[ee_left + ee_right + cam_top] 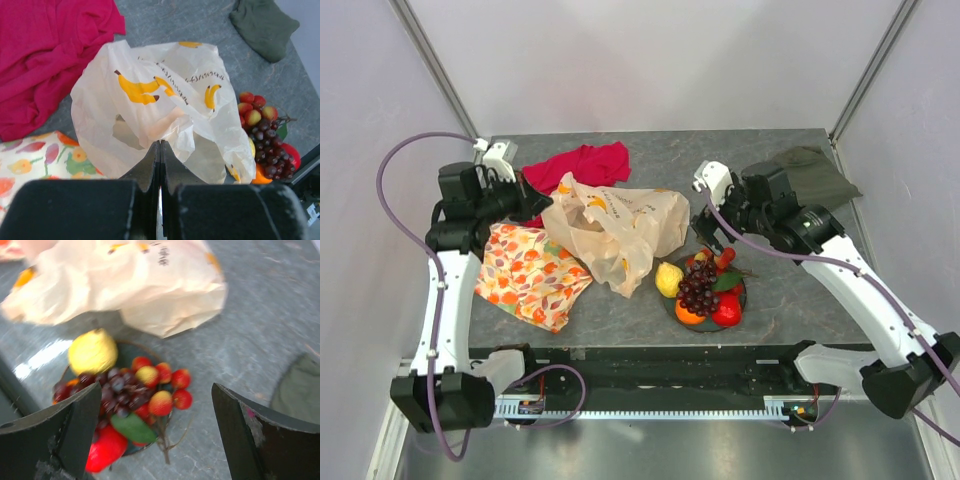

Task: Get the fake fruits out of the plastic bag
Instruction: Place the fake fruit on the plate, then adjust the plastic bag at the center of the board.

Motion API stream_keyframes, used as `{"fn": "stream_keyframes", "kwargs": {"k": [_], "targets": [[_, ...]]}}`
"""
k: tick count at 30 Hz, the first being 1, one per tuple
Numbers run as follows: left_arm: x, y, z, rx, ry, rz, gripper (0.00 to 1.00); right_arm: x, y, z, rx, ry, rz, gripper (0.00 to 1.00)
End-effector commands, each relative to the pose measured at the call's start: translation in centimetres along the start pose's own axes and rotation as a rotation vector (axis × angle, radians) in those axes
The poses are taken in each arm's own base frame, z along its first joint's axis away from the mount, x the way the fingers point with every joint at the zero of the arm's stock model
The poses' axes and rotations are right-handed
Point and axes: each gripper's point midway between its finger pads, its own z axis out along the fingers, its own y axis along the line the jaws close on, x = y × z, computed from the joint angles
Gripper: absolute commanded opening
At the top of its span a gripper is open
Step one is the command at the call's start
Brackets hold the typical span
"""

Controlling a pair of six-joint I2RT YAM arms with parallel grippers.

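Observation:
The plastic bag [612, 228] lies crumpled at the table's middle, printed with yellow bananas [142, 90]. The fake fruits sit outside it on a dark plate [744, 292]: yellow pear [668, 278], grapes [698, 288], orange [688, 314], red apple [727, 310], berries [722, 258]. My left gripper [534, 206] is at the bag's left edge; in the left wrist view its fingers [150, 165] are shut, with nothing held at the tips. My right gripper [708, 238] hangs open and empty above the plate; its view shows the pear [92, 351], grapes [117, 389] and berries [165, 385].
A red cloth [582, 165] lies behind the bag. An orange-flowered cloth [530, 272] lies left of it under my left arm. A dark green cloth [815, 172] lies at the back right. White walls close the back and sides.

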Motion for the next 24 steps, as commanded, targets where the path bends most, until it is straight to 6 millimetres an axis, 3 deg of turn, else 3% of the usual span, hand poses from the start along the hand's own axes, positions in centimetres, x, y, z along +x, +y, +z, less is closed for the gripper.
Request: {"fn": "stream_keyframes", "kwargs": {"k": [1,9,11,12,14,15,16,18,19,22,24], "targets": [[-6.5,-1.5,0.8,0.089,-0.125,0.007,0.02,-3.1,-5.5,0.0,0.259,-0.069,0.096,0.98],[-13.9,-1.2,6.8,0.25,-0.158,-0.193,0.02,-1.4,-11.5,0.0,0.479,0.013,0.166,0.98],[-15.2,-2.4,8.3,0.293,-0.159,-0.177,0.02,-0.7,-13.5,-0.7,0.557,0.032,0.207,0.98],[-17.0,-3.0,9.0,0.315,-0.183,-0.136,0.02,-0.3,-14.1,-0.6,0.572,0.045,0.222,0.98],[-18.1,-5.6,10.6,0.377,-0.188,-0.063,0.02,0.3,-15.5,-1.0,0.61,0.06,0.242,0.98],[-20.5,-7.3,10.0,0.409,-0.239,-0.004,0.02,0.6,-15.9,-0.8,0.616,0.07,0.247,0.98],[-20.2,-8.1,12.0,0.435,-0.224,0.021,0.02,0.8,-16.4,-1.1,0.631,0.074,0.256,0.98],[-22.5,-10.3,12.1,0.474,-0.277,0.094,0.02,1.6,-17.0,-0.9,0.648,0.097,0.269,0.98],[-22.2,-11.2,13.6,0.496,-0.274,0.119,0.02,1.9,-17.6,-1.1,0.665,0.103,0.283,0.98],[-24.3,-13.8,14.1,0.541,-0.349,0.192,0.02,2.8,-18.6,-1.5,0.695,0.112,0.323,0.98],[-25.9,-15.6,13.1,0.568,-0.412,0.248,0.01,3.2,-19.1,-1.7,0.705,0.114,0.345,0.98]]}}
